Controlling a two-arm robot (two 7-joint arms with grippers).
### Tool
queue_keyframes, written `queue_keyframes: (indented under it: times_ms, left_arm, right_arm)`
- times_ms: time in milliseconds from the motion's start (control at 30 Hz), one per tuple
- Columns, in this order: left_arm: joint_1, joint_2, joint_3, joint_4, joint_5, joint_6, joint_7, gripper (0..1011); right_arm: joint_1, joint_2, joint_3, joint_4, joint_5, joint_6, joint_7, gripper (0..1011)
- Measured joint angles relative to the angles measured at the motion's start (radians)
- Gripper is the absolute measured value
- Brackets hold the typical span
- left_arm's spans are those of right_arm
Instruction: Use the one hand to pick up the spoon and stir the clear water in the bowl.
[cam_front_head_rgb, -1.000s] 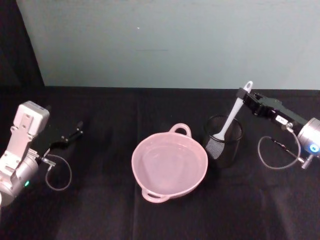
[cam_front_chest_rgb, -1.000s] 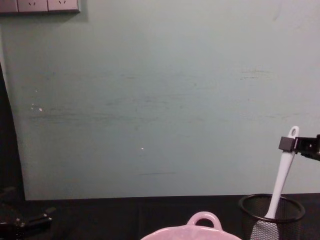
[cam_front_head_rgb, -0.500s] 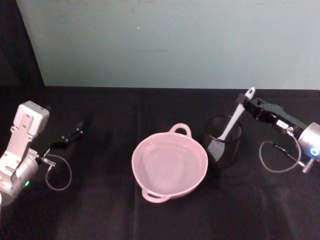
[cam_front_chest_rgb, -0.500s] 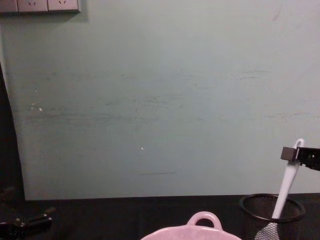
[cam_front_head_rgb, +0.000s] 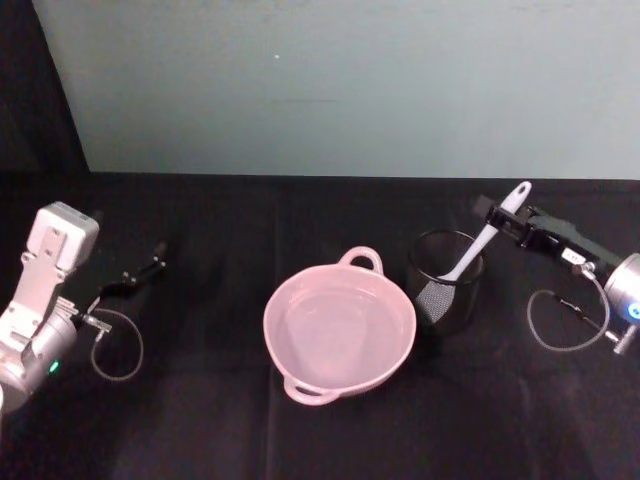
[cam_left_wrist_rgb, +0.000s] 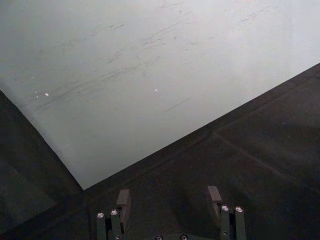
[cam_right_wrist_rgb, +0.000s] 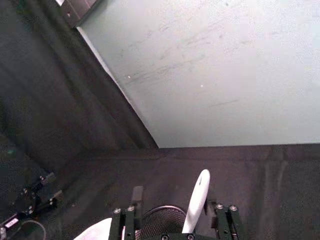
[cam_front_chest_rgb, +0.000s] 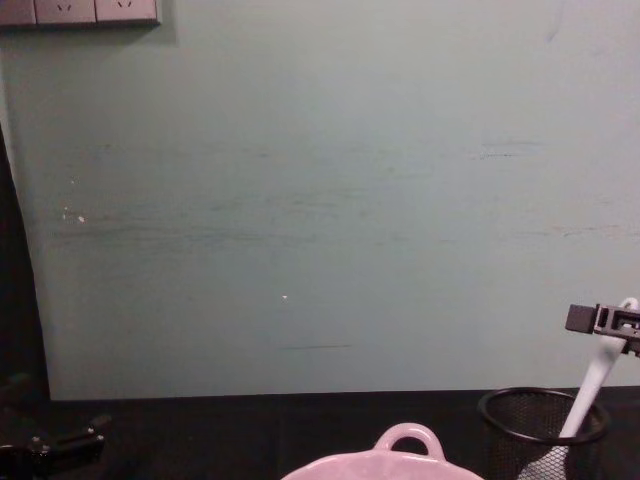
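Observation:
The white spoon (cam_front_head_rgb: 487, 236) stands in a black mesh cup (cam_front_head_rgb: 447, 290), its handle leaning to the right. My right gripper (cam_front_head_rgb: 497, 212) is at the handle's top, open. In the right wrist view the spoon (cam_right_wrist_rgb: 197, 202) rises between the spread fingers (cam_right_wrist_rgb: 136, 193), closer to one of them. The pale pink bowl (cam_front_head_rgb: 340, 330) sits left of the cup, with its loop handle towards the back. From the chest view the spoon (cam_front_chest_rgb: 597, 377) slants out of the cup (cam_front_chest_rgb: 545, 425) under the gripper (cam_front_chest_rgb: 603, 320). My left gripper (cam_front_head_rgb: 145, 272) is parked open at the far left.
A black cloth (cam_front_head_rgb: 210, 420) covers the table, and a pale green wall (cam_front_head_rgb: 330, 90) closes it off at the back. Loose cable loops (cam_front_head_rgb: 118, 345) (cam_front_head_rgb: 560, 320) hang by the left wrist and the right wrist. Wall sockets (cam_front_chest_rgb: 80, 10) show high up.
My right gripper has moved down and to the right. The spoon has sunk lower in the mesh cup and leans further right. The left arm has not moved.

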Motion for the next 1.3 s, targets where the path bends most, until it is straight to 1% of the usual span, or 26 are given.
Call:
queue_keyframes:
  times_ms: [100, 133, 167, 300, 400, 467, 567, 600, 667, 700, 767, 800, 867, 900, 967, 1000, 1100, 1133, 1167, 1200, 1233, 1267, 1300]
  left_arm:
    - [0.000, 0.000, 0.000, 0.000, 0.000, 0.000, 0.000, 1005]
    - [0.000, 0.000, 0.000, 0.000, 0.000, 0.000, 0.000, 1005]
    - [0.000, 0.000, 0.000, 0.000, 0.000, 0.000, 0.000, 1005]
    - [0.000, 0.000, 0.000, 0.000, 0.000, 0.000, 0.000, 1005]
    - [0.000, 0.000, 0.000, 0.000, 0.000, 0.000, 0.000, 1005]
    - [0.000, 0.000, 0.000, 0.000, 0.000, 0.000, 0.000, 1005]
    - [0.000, 0.000, 0.000, 0.000, 0.000, 0.000, 0.000, 1005]
    - [0.000, 0.000, 0.000, 0.000, 0.000, 0.000, 0.000, 1005]
    - [0.000, 0.000, 0.000, 0.000, 0.000, 0.000, 0.000, 1005]
    - [0.000, 0.000, 0.000, 0.000, 0.000, 0.000, 0.000, 1005]
    - [0.000, 0.000, 0.000, 0.000, 0.000, 0.000, 0.000, 1005]
    - [0.000, 0.000, 0.000, 0.000, 0.000, 0.000, 0.000, 1005]
    - [0.000, 0.000, 0.000, 0.000, 0.000, 0.000, 0.000, 1005]
    - [0.000, 0.000, 0.000, 0.000, 0.000, 0.000, 0.000, 1005]
    - [0.000, 0.000, 0.000, 0.000, 0.000, 0.000, 0.000, 1005]
    - [0.000, 0.000, 0.000, 0.000, 0.000, 0.000, 0.000, 1005]
    - [0.000, 0.000, 0.000, 0.000, 0.000, 0.000, 0.000, 1005]
    - [0.000, 0.000, 0.000, 0.000, 0.000, 0.000, 0.000, 1005]
    - [0.000, 0.000, 0.000, 0.000, 0.000, 0.000, 0.000, 1005]
    - [0.000, 0.000, 0.000, 0.000, 0.000, 0.000, 0.000, 1005]
    - [0.000, 0.000, 0.000, 0.000, 0.000, 0.000, 0.000, 1005]
    - [0.000, 0.000, 0.000, 0.000, 0.000, 0.000, 0.000, 1005]
    - [0.000, 0.000, 0.000, 0.000, 0.000, 0.000, 0.000, 1005]
  right_arm:
    - [-0.001, -0.005, 0.003, 0.018, 0.022, 0.006, 0.009, 790]
    - [-0.001, -0.006, 0.003, 0.023, 0.027, 0.007, 0.012, 805]
    - [0.000, -0.007, 0.003, 0.030, 0.035, 0.008, 0.017, 856]
    - [0.000, -0.009, 0.003, 0.039, 0.051, 0.009, 0.022, 960]
    - [-0.002, -0.008, 0.003, 0.038, 0.058, 0.008, 0.023, 1002]
    - [-0.009, 0.003, 0.003, 0.021, 0.062, 0.012, 0.021, 1002]
    - [-0.029, 0.043, 0.002, -0.032, 0.066, 0.037, 0.008, 1002]
    - [-0.043, 0.073, 0.001, -0.067, 0.065, 0.054, -0.001, 1003]
    - [-0.058, 0.107, -0.001, -0.102, 0.060, 0.070, -0.011, 1003]
    - [-0.072, 0.142, -0.002, -0.136, 0.051, 0.083, -0.023, 1002]
    - [-0.083, 0.174, -0.003, -0.161, 0.039, 0.093, -0.037, 1003]
    - [-0.091, 0.198, -0.003, -0.178, 0.028, 0.102, -0.051, 1003]
    - [-0.095, 0.222, -0.006, -0.194, 0.007, 0.112, -0.071, 1002]
    - [-0.092, 0.243, -0.014, -0.203, -0.022, 0.123, -0.090, 1002]
    - [-0.083, 0.257, -0.026, -0.205, -0.056, 0.132, -0.106, 1002]
    - [-0.070, 0.266, -0.040, -0.203, -0.098, 0.139, -0.120, 1002]
    - [-0.038, 0.273, -0.070, -0.184, -0.167, 0.147, -0.133, 1003]
    - [-0.016, 0.270, -0.090, -0.161, -0.211, 0.142, -0.133, 1003]
    - [-0.006, 0.266, -0.098, -0.149, -0.233, 0.133, -0.132, 1003]
    - [0.013, 0.258, -0.113, -0.124, -0.269, 0.114, -0.123, 1003]
    - [0.013, 0.258, -0.113, -0.124, -0.269, 0.114, -0.123, 1002]
    - [0.029, 0.248, -0.124, -0.099, -0.299, 0.090, -0.112, 1002]
    - [0.035, 0.243, -0.127, -0.088, -0.313, 0.076, -0.107, 1002]
